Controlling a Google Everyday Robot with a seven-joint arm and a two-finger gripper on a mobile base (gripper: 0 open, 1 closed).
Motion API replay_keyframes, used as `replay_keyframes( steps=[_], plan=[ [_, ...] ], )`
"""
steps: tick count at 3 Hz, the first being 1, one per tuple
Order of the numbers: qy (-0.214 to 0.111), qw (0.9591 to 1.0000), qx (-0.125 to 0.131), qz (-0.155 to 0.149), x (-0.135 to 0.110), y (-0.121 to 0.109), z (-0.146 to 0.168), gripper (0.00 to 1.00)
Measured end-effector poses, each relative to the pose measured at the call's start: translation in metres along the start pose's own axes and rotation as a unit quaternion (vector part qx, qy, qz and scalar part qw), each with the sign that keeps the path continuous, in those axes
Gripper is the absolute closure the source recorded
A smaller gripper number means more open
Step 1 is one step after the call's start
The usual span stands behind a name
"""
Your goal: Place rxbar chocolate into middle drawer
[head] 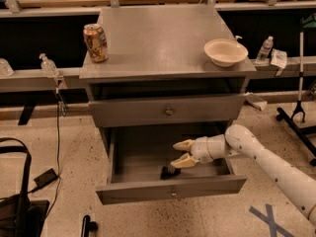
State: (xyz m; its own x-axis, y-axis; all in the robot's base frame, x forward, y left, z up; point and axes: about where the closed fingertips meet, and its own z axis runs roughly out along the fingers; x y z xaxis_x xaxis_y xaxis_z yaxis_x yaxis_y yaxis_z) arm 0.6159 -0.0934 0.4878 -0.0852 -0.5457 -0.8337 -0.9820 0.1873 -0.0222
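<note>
The rxbar chocolate (170, 172) lay on the floor of the middle drawer (170, 189), near the front wall. The drawer was pulled out.

The grey cabinet (163, 38) was the biggest thing I saw, with the shut top drawer (168, 111) above the open one. Next came my white arm (276, 169). It reached in low from the right and bent at a round joint. The wrist lay almost flat over the drawer and pointed left.

On the cabinet top stood a pale bowl (225, 52) at the right and an orange can (95, 42) at the left.

The gripper (183, 153) hung inside the drawer, just above and right of the bar. Its two fingers (182, 145) were apart, one high and one low, and held nothing. The low finger was very close to the bar. I could not tell if it touched.

I thought the bar would be light, flat and a bit bendy. Its slick wrapper could slip. If I had to pick it up, I would pinch it across the middle, on its long edges.
</note>
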Motion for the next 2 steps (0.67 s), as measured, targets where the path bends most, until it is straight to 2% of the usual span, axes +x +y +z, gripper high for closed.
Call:
replay_keyframes(
  steps=[1, 2],
  plan=[
    [-0.001, 1.0000, -0.002, 0.000, -0.0004, 0.0012, 0.0027, 0.00],
    [-0.001, 1.0000, -0.003, 0.000, -0.0004, 0.0013, 0.0028, 0.00]
  ],
)
